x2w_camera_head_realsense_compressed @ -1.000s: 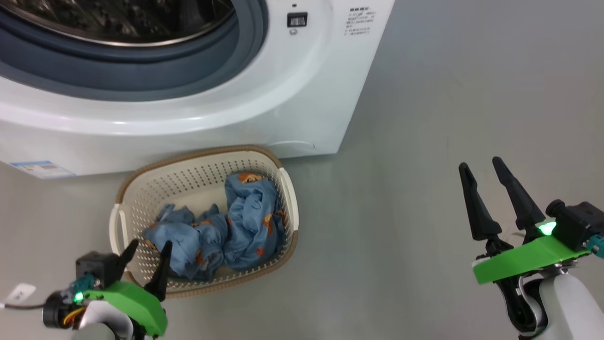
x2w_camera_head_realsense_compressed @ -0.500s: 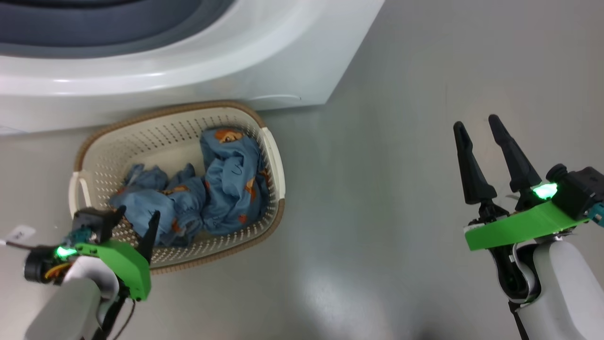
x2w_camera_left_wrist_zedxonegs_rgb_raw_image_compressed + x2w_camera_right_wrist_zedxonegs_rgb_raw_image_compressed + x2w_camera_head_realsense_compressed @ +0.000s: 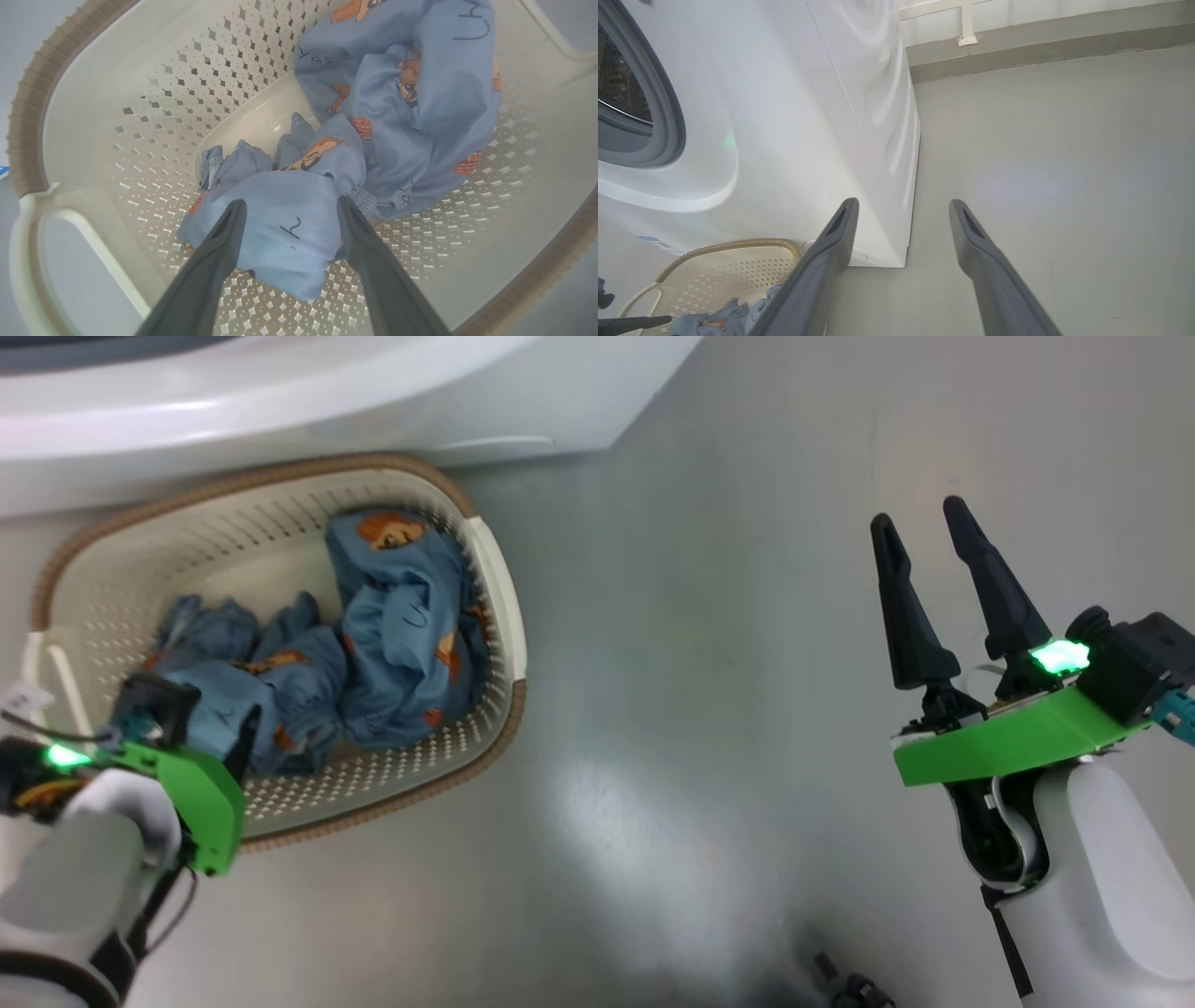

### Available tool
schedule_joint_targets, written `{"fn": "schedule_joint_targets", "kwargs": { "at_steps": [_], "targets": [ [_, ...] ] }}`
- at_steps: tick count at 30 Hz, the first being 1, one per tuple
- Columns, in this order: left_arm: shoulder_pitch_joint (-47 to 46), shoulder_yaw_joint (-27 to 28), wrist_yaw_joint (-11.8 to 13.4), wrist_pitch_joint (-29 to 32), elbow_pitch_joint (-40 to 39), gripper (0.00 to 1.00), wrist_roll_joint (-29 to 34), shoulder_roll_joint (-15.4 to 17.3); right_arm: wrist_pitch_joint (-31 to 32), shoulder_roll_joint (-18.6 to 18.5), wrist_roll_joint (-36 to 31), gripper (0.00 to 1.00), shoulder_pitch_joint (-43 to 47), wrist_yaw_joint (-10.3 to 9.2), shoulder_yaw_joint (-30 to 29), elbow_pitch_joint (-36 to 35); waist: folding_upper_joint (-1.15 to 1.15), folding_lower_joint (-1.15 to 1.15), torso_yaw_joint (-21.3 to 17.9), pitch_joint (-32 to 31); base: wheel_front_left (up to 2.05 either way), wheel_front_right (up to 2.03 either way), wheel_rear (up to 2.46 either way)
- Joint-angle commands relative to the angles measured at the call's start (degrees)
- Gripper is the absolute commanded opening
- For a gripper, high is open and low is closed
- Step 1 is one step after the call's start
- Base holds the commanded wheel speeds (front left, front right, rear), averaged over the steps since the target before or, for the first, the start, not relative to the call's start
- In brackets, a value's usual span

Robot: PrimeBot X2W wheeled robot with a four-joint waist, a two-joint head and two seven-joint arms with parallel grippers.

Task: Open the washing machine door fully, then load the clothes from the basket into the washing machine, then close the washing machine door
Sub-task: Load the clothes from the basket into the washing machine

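The cream basket (image 3: 495, 579) sits on the floor against the front of the white washing machine (image 3: 280, 392). Crumpled light blue clothes (image 3: 392, 607) lie in it. My left gripper (image 3: 210, 728) is above the basket's near left end. In the left wrist view that gripper (image 3: 290, 205) is open, its two fingers straddling a lump of the clothes (image 3: 420, 93) above the basket's perforated wall (image 3: 84, 93). My right gripper (image 3: 920, 518) hangs open and empty over bare floor to the right. The washing machine door is out of view.
The right wrist view looks along my right gripper (image 3: 903, 205) at the machine's white side (image 3: 784, 116), its grey gasket (image 3: 668, 116) and the wall's base (image 3: 1041, 46). Grey floor (image 3: 700, 616) stretches right of the basket. A small dark object (image 3: 845, 989) lies at the bottom edge.
The head camera has tilted down, so the machine slid up partly out of the picture. My left gripper has sunk towards the clothes. Both grippers stay open.
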Motion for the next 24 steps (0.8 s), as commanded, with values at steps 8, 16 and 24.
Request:
{"fn": "schedule_joint_targets", "kwargs": {
  "at_steps": [8,16,24],
  "targets": [
    [-4.5,-4.5,-0.1,0.0,3.4,1.0,-2.2,3.7,-0.7,1.0,-0.6,1.0,-0.5,0.09,2.3,-1.7,0.0,0.0,-2.1,4.3,0.0,0.0,0.0],
    [-7.0,-10.3,-0.1,1.1,4.9,1.0,-4.0,5.4,-0.7,1.9,-0.5,1.0,-1.5,0.09,3.9,-1.8,0.0,0.0,-3.5,5.9,0.0,0.0,0.0],
    [-8.5,-14.1,-0.1,1.7,5.9,1.0,-5.6,6.1,-0.7,2.6,-0.4,1.0,-1.8,0.09,5.0,-2.0,0.0,0.0,-4.8,6.8,0.0,0.0,0.0]
  ]
}}
